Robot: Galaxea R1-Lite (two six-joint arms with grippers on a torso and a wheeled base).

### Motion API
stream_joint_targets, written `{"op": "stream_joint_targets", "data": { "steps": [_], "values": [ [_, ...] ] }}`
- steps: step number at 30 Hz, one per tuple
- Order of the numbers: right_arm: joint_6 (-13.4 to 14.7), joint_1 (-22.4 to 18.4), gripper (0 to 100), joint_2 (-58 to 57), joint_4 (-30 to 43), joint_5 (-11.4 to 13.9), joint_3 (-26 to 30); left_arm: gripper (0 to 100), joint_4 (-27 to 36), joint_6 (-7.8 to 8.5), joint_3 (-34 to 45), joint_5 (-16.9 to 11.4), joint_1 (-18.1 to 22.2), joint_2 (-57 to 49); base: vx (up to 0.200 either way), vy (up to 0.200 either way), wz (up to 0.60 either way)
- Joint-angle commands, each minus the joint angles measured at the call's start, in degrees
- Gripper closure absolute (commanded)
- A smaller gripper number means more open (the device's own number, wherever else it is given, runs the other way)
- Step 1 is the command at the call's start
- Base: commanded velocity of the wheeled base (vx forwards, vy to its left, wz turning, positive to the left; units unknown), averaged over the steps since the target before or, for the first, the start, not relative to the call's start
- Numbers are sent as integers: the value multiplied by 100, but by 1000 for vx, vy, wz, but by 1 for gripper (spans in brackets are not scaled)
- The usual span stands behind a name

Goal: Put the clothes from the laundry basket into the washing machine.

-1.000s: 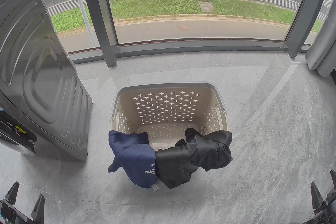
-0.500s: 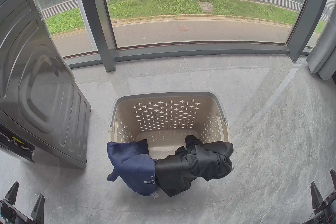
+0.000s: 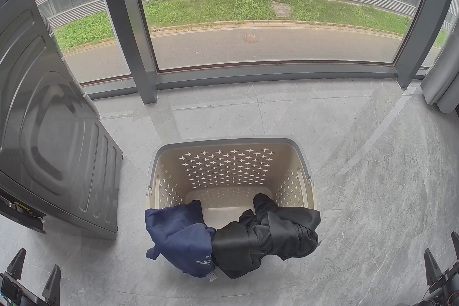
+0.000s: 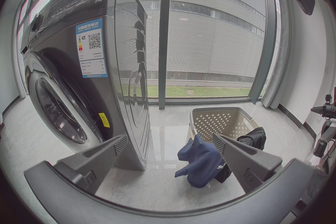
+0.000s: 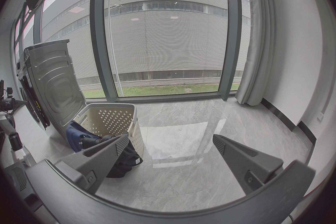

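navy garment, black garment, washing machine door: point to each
navy garment [image 3: 184, 245], head view, on the middle of its draped fold.
black garment [image 3: 267, 235], head view, on its bunched middle.
washing machine door [image 4: 61, 112], left wrist view, on the round glass.

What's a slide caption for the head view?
Beige laundry basket with navy garment and black garment draped over its near rim, washing machine at left.

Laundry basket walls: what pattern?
Star-shaped cutouts in the beige laundry basket walls; head view shows it best.
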Motion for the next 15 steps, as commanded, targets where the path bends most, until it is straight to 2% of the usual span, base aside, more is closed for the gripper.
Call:
{"op": "stream_joint_targets", "data": {
  "steps": [1,11,15],
  "values": [
    [-1,-2,0,-99,-1,1,101,0,2,-4,92,2,-2,-95,200,0,0],
    [-1,-2,0,-99,-1,1,101,0,2,-4,92,2,-2,-95,200,0,0],
    [-1,-2,0,-99,-1,1,101,0,2,-4,92,2,-2,-86,0,0,0]
  ]
}}
